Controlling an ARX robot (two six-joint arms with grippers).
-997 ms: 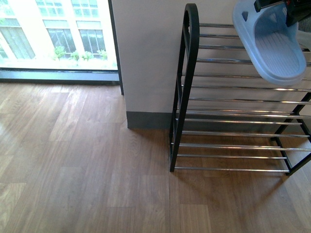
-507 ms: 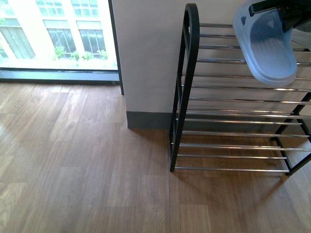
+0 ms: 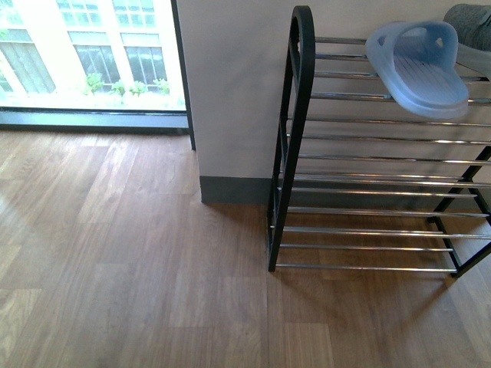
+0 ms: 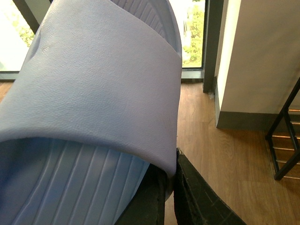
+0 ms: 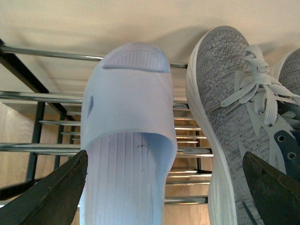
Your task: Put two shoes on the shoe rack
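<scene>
From the front view, a bright window (image 3: 84, 54) fills the far left above the wooden floor (image 3: 130, 261), with a pale wall (image 3: 230, 92) and its grey skirting beside it. Next comes the shoe rack (image 3: 295, 138), its black side frame standing on the floor and its chrome bars running off to the right. On the top tier lies a pale blue slide sandal (image 3: 420, 69), toe toward the wall, its heel overhanging the front bar; just right of it, at the picture's edge, shows a corner of a grey sneaker (image 3: 472, 23). Neither arm appears in this view. The left wrist view is about half filled by a second pale blue sandal (image 4: 93, 84), and the left hand (image 4: 171, 197) is clamped on its side edge, dark fingers (image 4: 197, 197) pressed to the rim. In the right wrist view the right hand (image 5: 164, 187) stands wide apart and holds nothing, its fingers either side of the racked sandal (image 5: 129, 136), which sits beside the grey knit sneaker (image 5: 229, 117) on the bars.
</scene>
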